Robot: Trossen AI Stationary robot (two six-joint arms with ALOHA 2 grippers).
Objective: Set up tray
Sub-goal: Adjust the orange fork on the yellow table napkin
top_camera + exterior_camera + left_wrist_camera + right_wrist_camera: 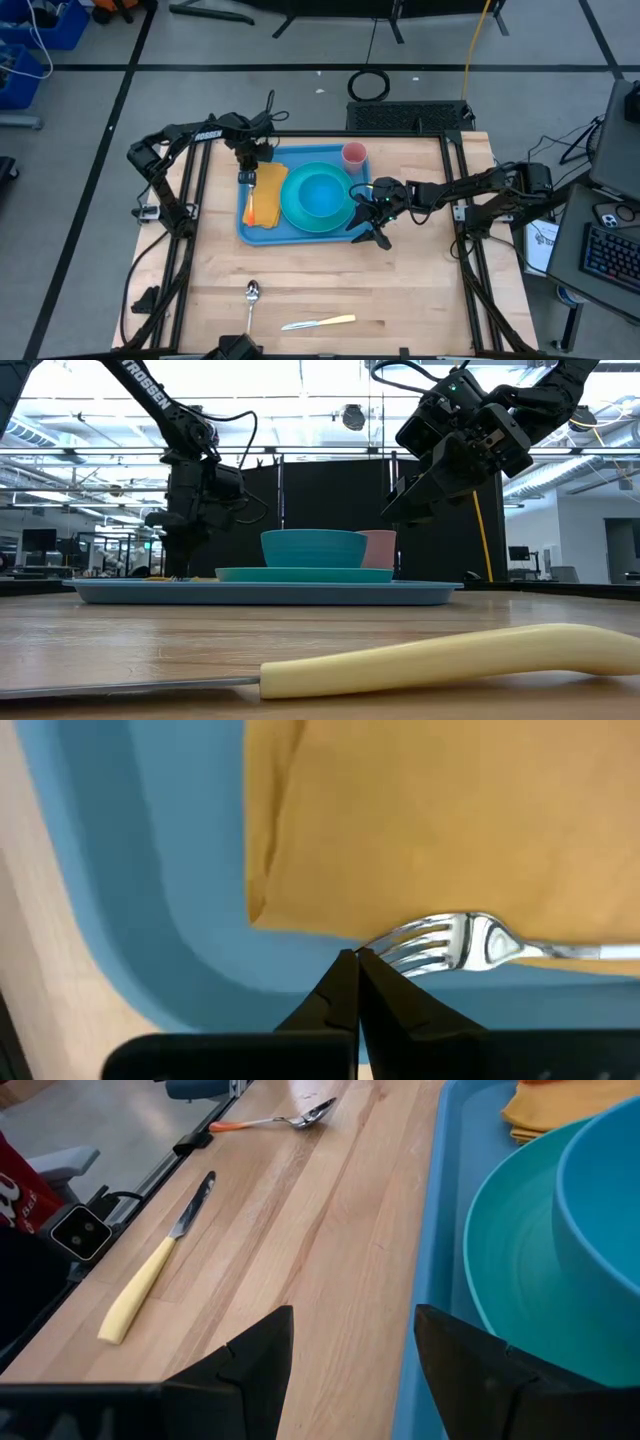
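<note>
The light-blue tray lies at the table's middle. On its left part lies a folded yellow napkin. A fork lies across the napkin's edge, its tines reaching over the tray floor. A teal bowl stands on a teal plate, with a pink cup at the tray's far right corner. My left gripper is shut and points down over the tray's far left corner, its tips at the fork's tine ends. My right gripper hangs open above the tray's right edge. My left gripper's shut fingertips stand right at the ends of the fork's tines, coming from above and pointing down. Whether they touch the tines, I cannot tell. The fork lies flat on the napkin and tray.
A spoon and a yellow-handled knife lie on the bare wood near the table's front edge. The wood between them and the tray is open. Dark frame rails run along the table's left and right sides.
</note>
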